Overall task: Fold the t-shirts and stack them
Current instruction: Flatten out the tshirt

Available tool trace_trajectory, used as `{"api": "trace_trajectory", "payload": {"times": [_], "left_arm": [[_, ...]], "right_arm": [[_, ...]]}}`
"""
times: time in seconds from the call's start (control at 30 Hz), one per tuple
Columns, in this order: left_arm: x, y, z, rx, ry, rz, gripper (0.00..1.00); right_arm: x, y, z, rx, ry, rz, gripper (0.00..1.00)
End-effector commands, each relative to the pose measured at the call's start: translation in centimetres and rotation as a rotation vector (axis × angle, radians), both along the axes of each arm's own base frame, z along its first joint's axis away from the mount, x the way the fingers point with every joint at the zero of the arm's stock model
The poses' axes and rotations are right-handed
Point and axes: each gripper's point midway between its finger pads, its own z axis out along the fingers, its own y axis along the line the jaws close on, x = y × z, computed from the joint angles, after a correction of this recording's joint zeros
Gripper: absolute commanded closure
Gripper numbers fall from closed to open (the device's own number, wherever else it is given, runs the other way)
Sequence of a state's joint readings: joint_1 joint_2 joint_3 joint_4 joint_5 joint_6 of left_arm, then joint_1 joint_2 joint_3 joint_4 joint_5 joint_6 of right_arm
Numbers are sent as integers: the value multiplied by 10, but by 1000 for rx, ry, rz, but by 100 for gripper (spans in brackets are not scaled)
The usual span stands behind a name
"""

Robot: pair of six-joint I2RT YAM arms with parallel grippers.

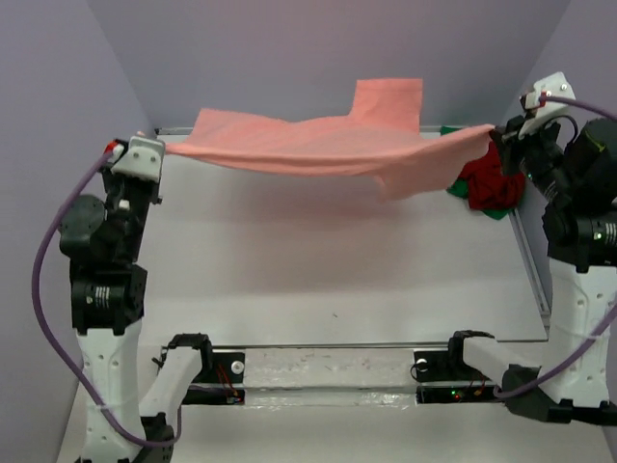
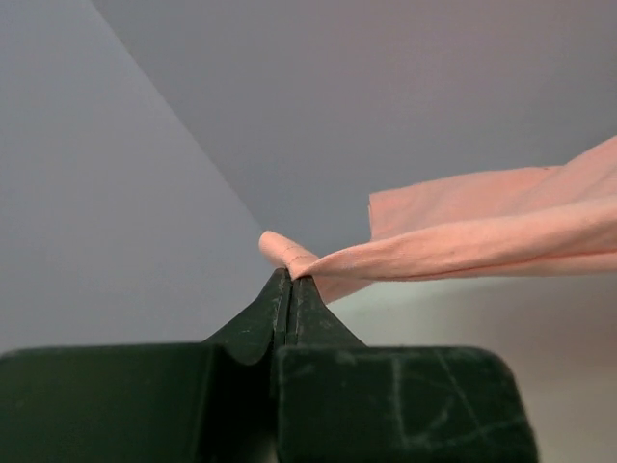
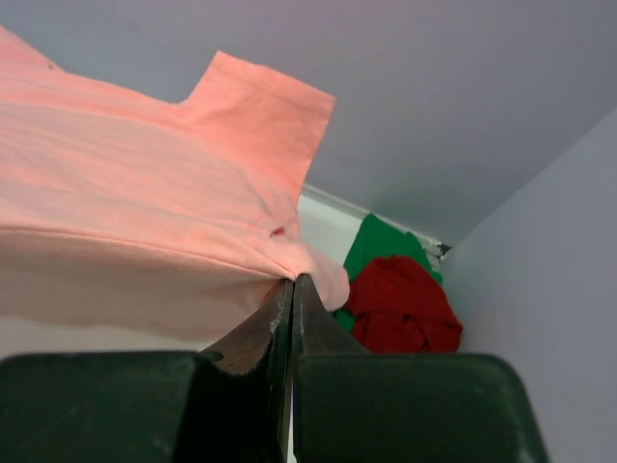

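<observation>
The salmon-pink t-shirt (image 1: 318,143) hangs stretched in the air across the back of the table, held at both ends. My left gripper (image 1: 159,147) is shut on its left corner; in the left wrist view the cloth (image 2: 463,241) runs off to the right from the closed gripper (image 2: 290,278). My right gripper (image 1: 494,133) is shut on its right corner; in the right wrist view the cloth (image 3: 125,203) spreads to the left of the closed gripper (image 3: 292,281). The dark red t-shirt (image 1: 490,183) lies crumpled on the green t-shirt (image 1: 453,190) at the back right corner, and both show in the right wrist view, the red one (image 3: 405,304) over the green one (image 3: 378,241).
The white table (image 1: 318,280) has a metal rail (image 1: 528,260) along its right edge. Grey walls stand close at the back and on both sides. The arm bases sit at the near edge.
</observation>
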State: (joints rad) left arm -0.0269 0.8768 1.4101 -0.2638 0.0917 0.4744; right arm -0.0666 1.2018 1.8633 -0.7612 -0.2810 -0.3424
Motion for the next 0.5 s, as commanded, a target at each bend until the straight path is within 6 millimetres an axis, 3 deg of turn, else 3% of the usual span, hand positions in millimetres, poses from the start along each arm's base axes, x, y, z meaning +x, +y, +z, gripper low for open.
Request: {"api": "trace_trajectory", "payload": {"times": [0.0,0.07,0.1,0.17,0.23,0.4,0.47], "left_arm": [[-5,10,-83,2,137,23,100],[-15,15,-100,-9,147,41,100],[-24,20,-107,-22,143,61,100],[-31,19,-106,-36,130,53,100],[-35,20,-94,-50,102,54,100],[-22,21,-65,-66,68,53,100],[-14,20,-52,-91,57,43,100]], "right_arm": [[-21,3,-77,42,162,1,100],[-37,2,-92,42,173,-11,100],[-51,1,-88,43,144,-22,100],[-59,-2,-91,48,141,-45,100],[-67,-4,-75,42,94,-59,100],[-49,-11,-53,26,66,-87,100],[-26,-14,-53,30,74,-96,100]]}}
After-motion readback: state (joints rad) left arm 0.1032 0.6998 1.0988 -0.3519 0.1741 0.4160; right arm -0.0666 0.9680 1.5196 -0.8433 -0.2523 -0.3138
